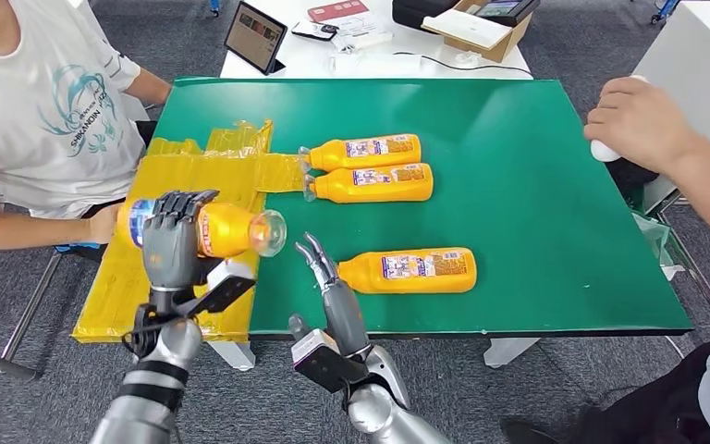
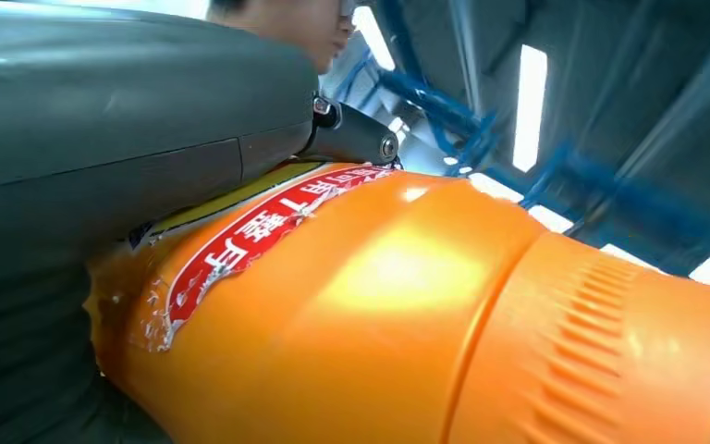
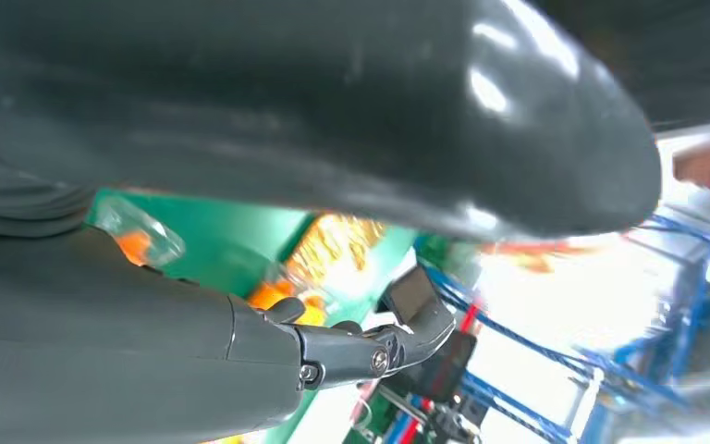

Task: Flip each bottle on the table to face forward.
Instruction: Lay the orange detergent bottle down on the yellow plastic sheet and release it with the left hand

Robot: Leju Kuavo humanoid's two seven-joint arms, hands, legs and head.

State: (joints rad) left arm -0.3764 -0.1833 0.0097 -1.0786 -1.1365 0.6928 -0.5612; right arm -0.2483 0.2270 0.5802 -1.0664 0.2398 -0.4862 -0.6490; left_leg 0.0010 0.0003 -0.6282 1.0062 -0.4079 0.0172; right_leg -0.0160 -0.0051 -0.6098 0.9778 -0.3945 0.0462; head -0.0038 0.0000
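Note:
My left hand (image 1: 174, 242) grips an orange bottle (image 1: 226, 229) on its side above the yellow sheet, its clear cap pointing right; close up, the bottle (image 2: 407, 305) shows a red label under my hand (image 2: 102, 139). Three more orange bottles lie on the green mat: two side by side at the middle, the far bottle (image 1: 362, 150) and the near bottle (image 1: 370, 182), plus a third bottle (image 1: 409, 270) by the front edge. My right hand (image 1: 331, 287) is raised just left of that third bottle's cap, fingers straight and apart, holding nothing; the right wrist view shows the same hand (image 3: 240, 185).
A person in a white shirt (image 1: 46, 102) sits at the left, a hand near my held bottle. Another person's hand (image 1: 642, 120) rests at the right. The yellow sheet (image 1: 185, 176) covers the table's left end. A tablet (image 1: 255, 37) and box stand behind.

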